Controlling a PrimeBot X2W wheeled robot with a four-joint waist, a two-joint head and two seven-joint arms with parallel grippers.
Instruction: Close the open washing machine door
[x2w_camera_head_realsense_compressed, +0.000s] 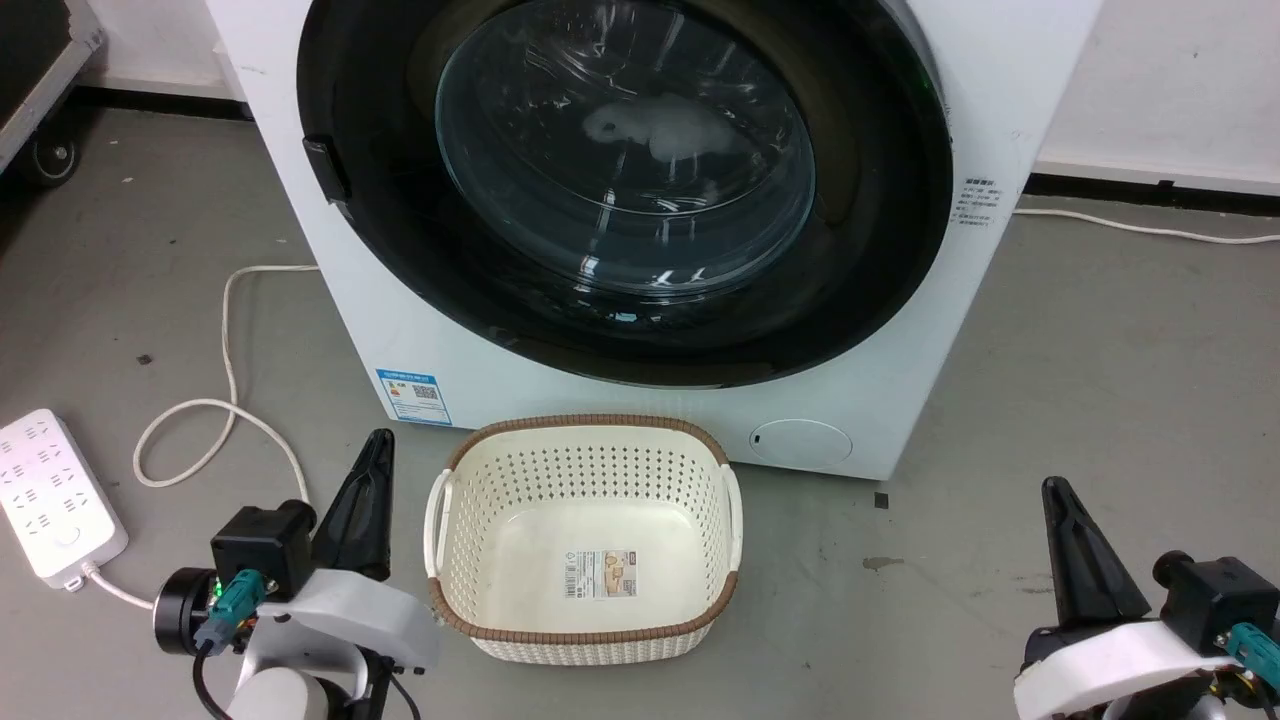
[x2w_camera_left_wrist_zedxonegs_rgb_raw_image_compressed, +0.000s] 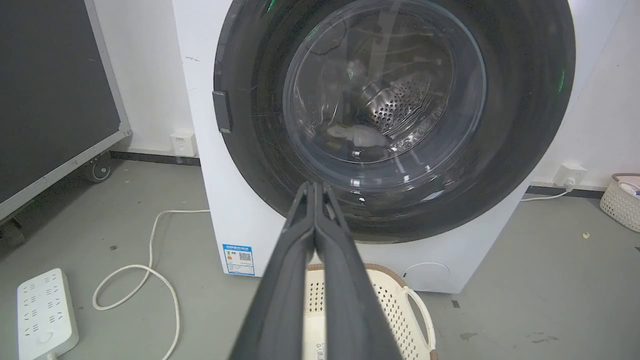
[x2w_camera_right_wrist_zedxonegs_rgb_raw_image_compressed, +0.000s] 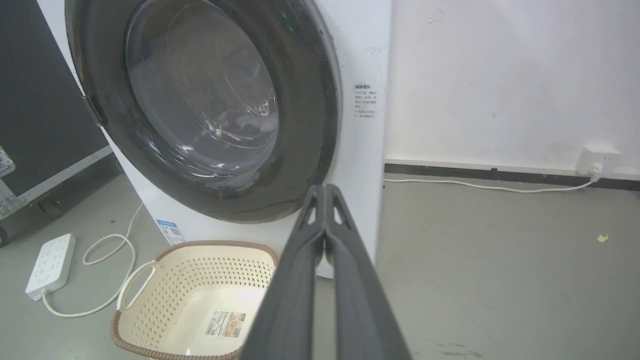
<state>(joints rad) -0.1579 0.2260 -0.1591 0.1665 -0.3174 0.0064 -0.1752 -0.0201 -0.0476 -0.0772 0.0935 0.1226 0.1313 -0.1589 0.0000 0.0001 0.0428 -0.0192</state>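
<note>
Left claw (x2w_camera_left_wrist_zedxonegs_rgb_raw_image_compressed: 315, 192), in its own wrist view: two long dark fingers pressed together along their length, tips meeting, nothing between them. Right claw (x2w_camera_right_wrist_zedxonegs_rgb_raw_image_compressed: 325, 192), in its wrist view: likewise drawn together and empty. In the head view both sit low over the grey floor (x2w_camera_head_realsense_compressed: 1100, 350), fingers pointing toward the machine, neither touching anything.

Between the two claws, just to the right of the left one, stands a cream perforated basket (x2w_camera_head_realsense_compressed: 585, 428), empty but for a label on its bottom. Left of the left claw lie a white power strip (x2w_camera_head_realsense_compressed: 55, 500) and a looped white cable (x2w_camera_head_realsense_compressed: 228, 400).

Ahead of and above both claws, well apart from their tips, is the washing machine door (x2w_camera_head_realsense_compressed: 625, 180): glossy black ring with a bulging glass centre. It appears to lie flat against the white machine front (x2w_camera_head_realsense_compressed: 420, 330), with no gap readable at its rim in any of the three views. A dark tab (x2w_camera_head_realsense_compressed: 327, 170) marks the door edge up and ahead of the left claw.

Step in hand, as judged: the swing looks complete and the arms look parked. Whether the latch has caught cannot be told. If it has not, the next move would call for a firm push with joined fingertips on the black ring near the tab, the left claw being closer, reaching over the basket without striking it and staying off the glass.
</note>
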